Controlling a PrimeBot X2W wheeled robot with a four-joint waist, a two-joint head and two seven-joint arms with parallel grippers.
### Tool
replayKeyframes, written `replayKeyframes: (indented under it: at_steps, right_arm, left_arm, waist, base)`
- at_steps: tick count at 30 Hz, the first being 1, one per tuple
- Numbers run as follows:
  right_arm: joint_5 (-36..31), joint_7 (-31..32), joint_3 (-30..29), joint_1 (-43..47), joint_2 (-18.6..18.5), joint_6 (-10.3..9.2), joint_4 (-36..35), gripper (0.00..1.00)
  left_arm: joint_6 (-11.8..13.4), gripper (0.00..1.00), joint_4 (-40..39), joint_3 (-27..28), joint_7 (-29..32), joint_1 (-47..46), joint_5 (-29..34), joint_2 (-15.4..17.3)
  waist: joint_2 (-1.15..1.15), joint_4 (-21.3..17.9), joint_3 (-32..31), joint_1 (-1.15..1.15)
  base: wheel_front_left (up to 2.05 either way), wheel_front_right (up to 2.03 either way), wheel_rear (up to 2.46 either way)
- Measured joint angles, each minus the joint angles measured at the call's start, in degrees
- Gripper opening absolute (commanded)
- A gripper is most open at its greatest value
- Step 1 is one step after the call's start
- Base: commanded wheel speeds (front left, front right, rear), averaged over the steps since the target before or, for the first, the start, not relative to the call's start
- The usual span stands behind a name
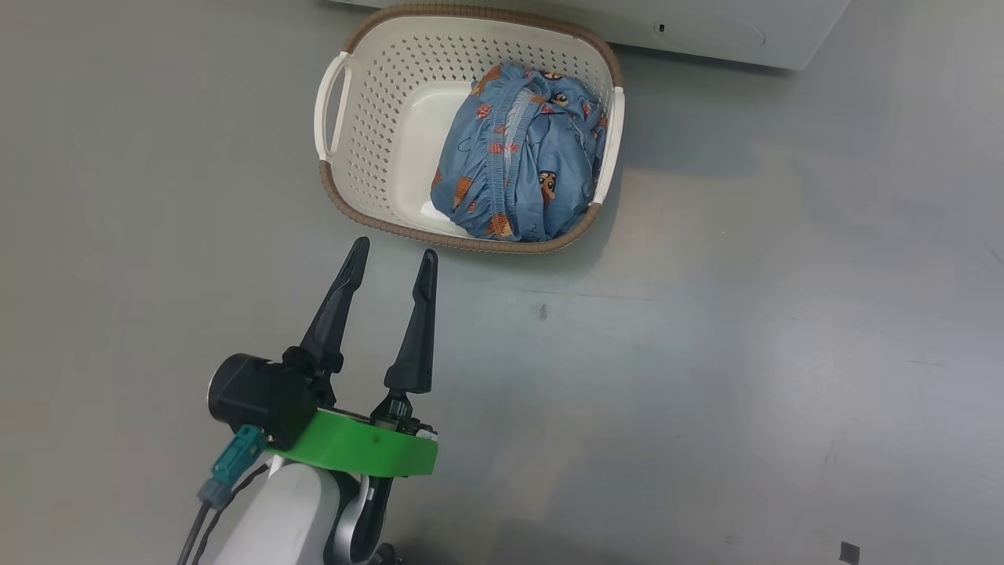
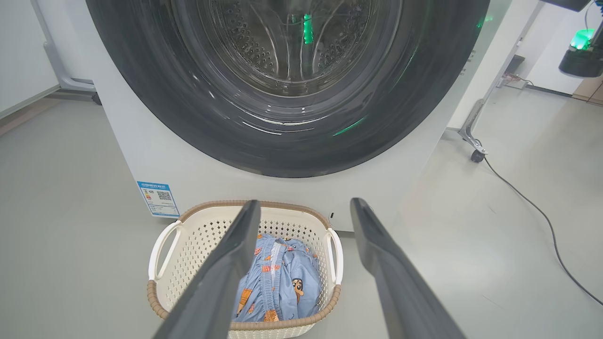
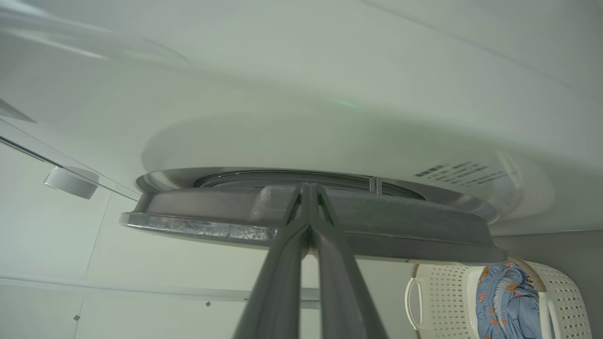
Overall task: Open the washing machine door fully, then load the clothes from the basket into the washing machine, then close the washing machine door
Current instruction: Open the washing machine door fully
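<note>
The cream basket (image 1: 376, 224) stands on the floor against the foot of the white washing machine (image 1: 706, 31), holding the bundled light blue printed clothes (image 1: 518, 157). My left gripper (image 1: 394, 249) hovers open and empty just short of the basket's near rim. In the left wrist view the open left gripper (image 2: 305, 203) points over the basket (image 2: 207, 207) and clothes (image 2: 282, 282) at the washing machine door (image 2: 155, 108), whose black rim and glass bowl face me. In the right wrist view my right gripper (image 3: 308, 187) is shut, tips at the edge of the door (image 3: 400, 221), seen edge-on.
A blue label (image 2: 158, 197) sits low on the washer's front. To its right a caster (image 2: 476, 155) and a dark cable (image 2: 532, 202) lie on the grey floor. A dark arm part with a green light (image 2: 582, 52) hangs at upper right.
</note>
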Motion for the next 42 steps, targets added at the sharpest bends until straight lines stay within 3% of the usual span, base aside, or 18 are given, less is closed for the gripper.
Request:
replayKeyframes:
  at_steps: [25, 34, 42]
  right_arm:
    - [-3.0, -0.9, 2.4, -5.1, 0.5, -0.09, 4.1, 0.00]
    - [-2.7, 2.4, 3.8, -6.1, 0.5, -0.49, 4.5, 0.00]
    - [-2.1, 4.2, 5.0, -5.6, 0.9, 0.94, 4.7, 0.00]
  left_arm:
    - [2.5, 1.00, -2.3, -4.2, 0.0, -1.7, -3.2, -0.1]
    - [3.2, 1.00, -2.8, -4.4, 0.0, -2.5, -3.5, -0.1]
    - [3.7, 1.00, -2.9, -3.4, 0.0, -3.1, -3.1, -0.1]
  waist:
    - [0.00, 4.5, 4.4, 0.00]
    - [0.00, 4.6, 4.7, 0.00]
    - [0.00, 3.0, 4.2, 0.00]
  base:
    - [0.00, 0.00, 0.00]
    - [0.00, 0.00, 0.00]
    - [0.00, 0.00, 0.00]
